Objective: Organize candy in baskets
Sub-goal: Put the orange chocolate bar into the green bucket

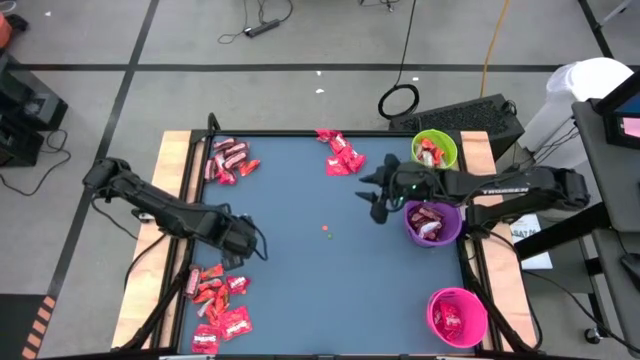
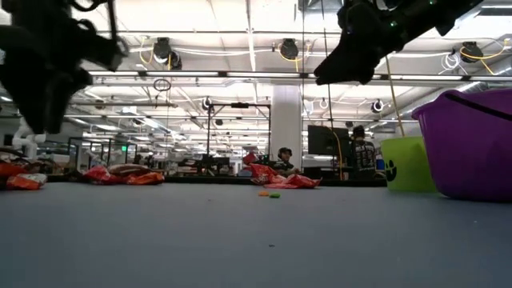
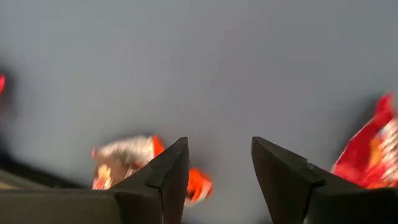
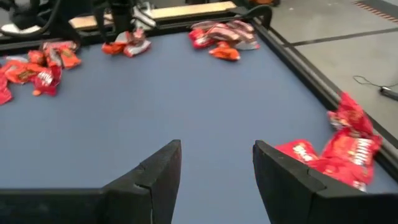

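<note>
Candy in red wrappers lies in three piles on the blue table: far left (image 1: 228,160), far middle (image 1: 340,155) and near left (image 1: 215,300). More candy lies inside the green basket (image 1: 434,150), the purple basket (image 1: 432,222) and the pink basket (image 1: 457,316), which stand along the right edge. My left gripper (image 1: 243,245) points down, open and empty, above the table by the near-left pile; several sweets lie near its fingers. My right gripper (image 1: 375,200) hangs open and empty above the table, left of the purple basket, facing the table's left side.
A few tiny round dots (image 1: 327,232) lie mid-table. A raised black rim (image 4: 298,62) and wooden side boards (image 1: 170,200) edge the table. Bare blue surface stretches between the piles and the baskets. People sit in the room beyond the far edge (image 2: 282,160).
</note>
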Tool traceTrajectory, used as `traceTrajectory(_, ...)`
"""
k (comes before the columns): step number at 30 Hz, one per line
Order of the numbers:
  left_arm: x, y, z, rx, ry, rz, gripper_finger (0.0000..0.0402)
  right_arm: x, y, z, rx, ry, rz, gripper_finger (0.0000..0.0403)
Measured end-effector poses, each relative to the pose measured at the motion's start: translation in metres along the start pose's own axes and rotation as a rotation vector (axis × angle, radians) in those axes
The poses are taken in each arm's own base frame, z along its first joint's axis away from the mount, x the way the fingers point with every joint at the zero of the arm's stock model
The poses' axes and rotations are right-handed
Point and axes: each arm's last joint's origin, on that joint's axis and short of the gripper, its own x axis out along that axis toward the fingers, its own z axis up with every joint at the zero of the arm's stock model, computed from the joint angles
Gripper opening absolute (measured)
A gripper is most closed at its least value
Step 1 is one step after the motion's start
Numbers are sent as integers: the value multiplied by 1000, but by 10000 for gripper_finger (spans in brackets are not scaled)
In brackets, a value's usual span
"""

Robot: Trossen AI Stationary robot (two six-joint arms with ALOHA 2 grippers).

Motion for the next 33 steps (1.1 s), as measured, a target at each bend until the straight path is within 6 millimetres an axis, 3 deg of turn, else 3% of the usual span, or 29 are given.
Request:
traceTrajectory(12, 33, -2, -32, 72, 254, 51, 180, 19, 11, -5, -23, 0, 29, 187)
traceTrajectory(26, 61, -1, -35, 83, 246, 138, 179, 19, 11, -4, -21, -10, 30, 187)
traceTrajectory(29, 65, 0, -35, 80, 264, 128, 163, 19, 12, -4, -21, -9, 32, 187)
traceTrajectory(33, 66, -1, -31, 71, 240, 103, 103, 18, 15, -5, -26, -9, 43, 187)
